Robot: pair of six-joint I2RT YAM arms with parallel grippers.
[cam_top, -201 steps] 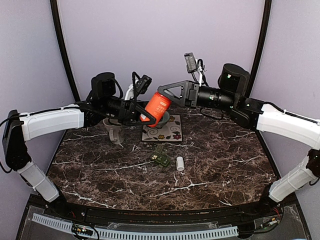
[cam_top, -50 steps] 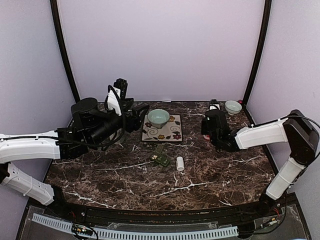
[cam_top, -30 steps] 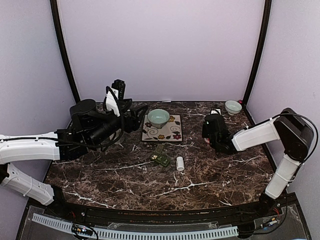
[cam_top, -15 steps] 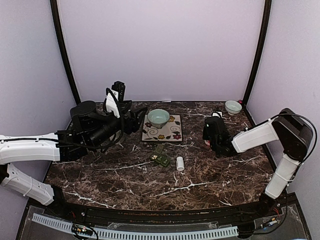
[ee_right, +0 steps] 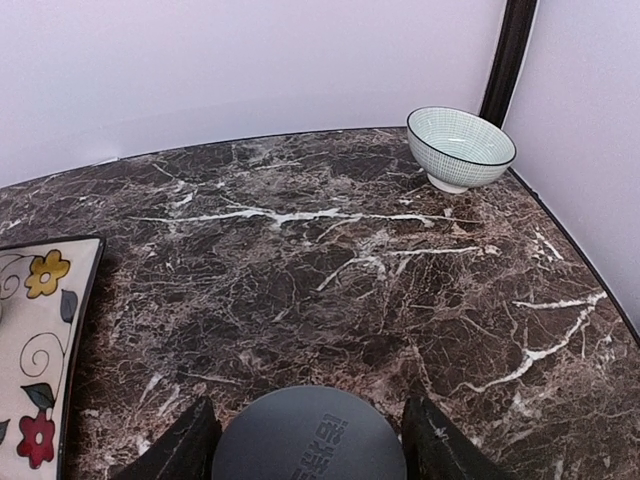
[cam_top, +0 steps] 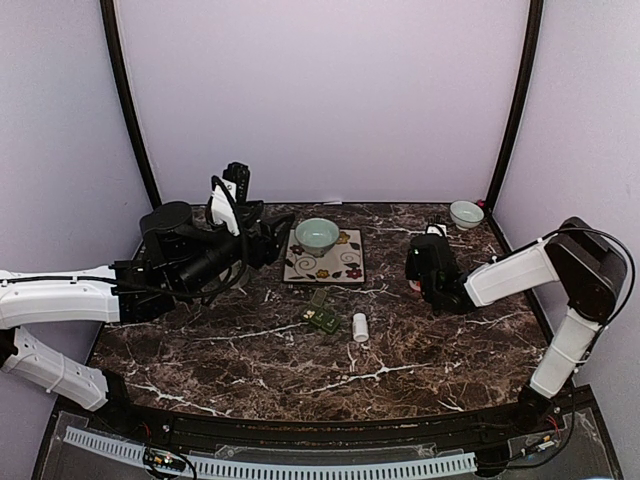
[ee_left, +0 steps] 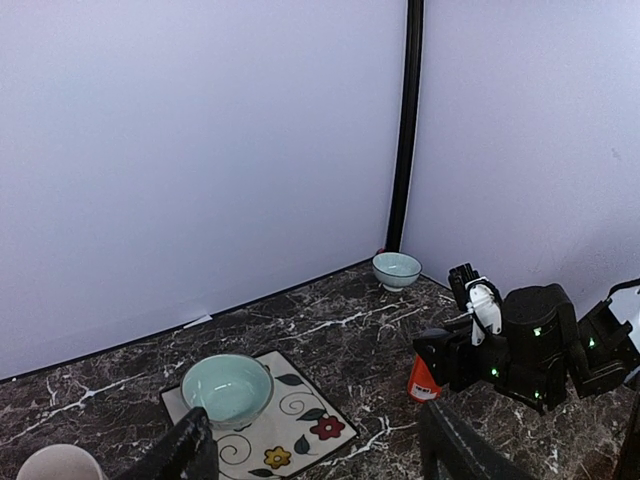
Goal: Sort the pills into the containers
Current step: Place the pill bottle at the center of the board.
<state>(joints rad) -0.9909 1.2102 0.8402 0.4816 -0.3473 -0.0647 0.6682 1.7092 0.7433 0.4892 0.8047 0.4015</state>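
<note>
The dark green pill box lies mid-table, in front of the floral mat. I cannot make out any pills. The orange bottle stands on the marble to the right of the mat. Its dark round top sits between my right gripper's fingers. These stand close against both of its sides, and I cannot tell whether they still press it. My left gripper hovers open and empty at the mat's left, facing the pale green bowl. A small white bottle lies beside the pill box.
A small patterned bowl sits in the back right corner by the black post. A pale mug stands left of the mat under my left arm. The pale green bowl rests on the mat's back half.
Several seconds ago both arms held the orange bottle tilted over the pale green bowl. It now stands on the table at the right. Neither arm has visibly moved in the last second.
</note>
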